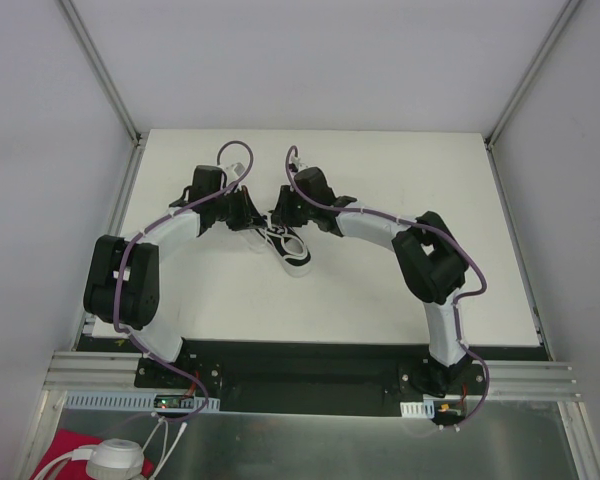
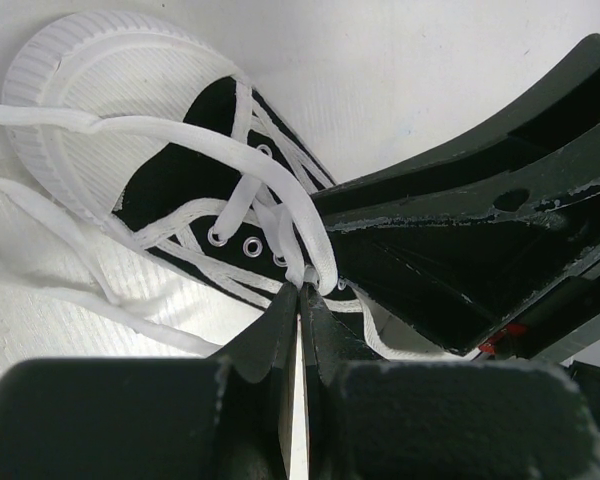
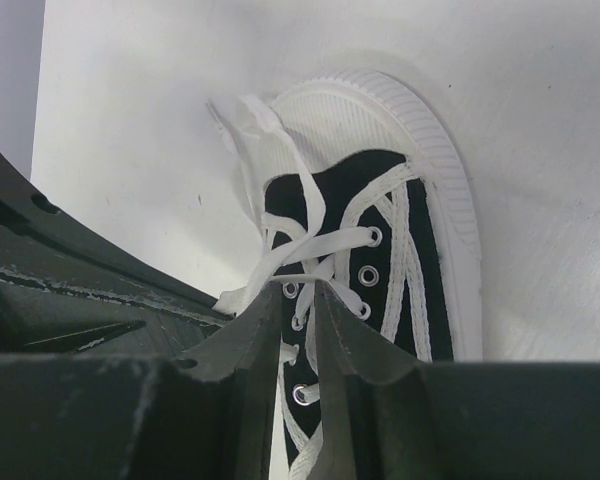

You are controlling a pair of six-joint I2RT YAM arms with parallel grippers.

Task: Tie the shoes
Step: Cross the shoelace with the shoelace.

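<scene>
Shoe (image 1: pixel 292 248) lies mid-frame on the white worktop (image 1: pixel 380 310) in the top view, with the left gripper (image 1: pixel 255 222) and right gripper (image 1: pixel 277 215) meeting at its upper end. Left wrist view, lower centre: left gripper (image 2: pixel 302 292) clenched on a lace (image 2: pixel 180 135). Right wrist view, lower centre: right gripper (image 3: pixel 302 295) slightly parted, lace strands in the gap.

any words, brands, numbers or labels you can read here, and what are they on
None readable in any view.
The sneaker and its laces show no brand or label.
The small boards at the arm bases may carry markings, but they are too small to read.
</scene>
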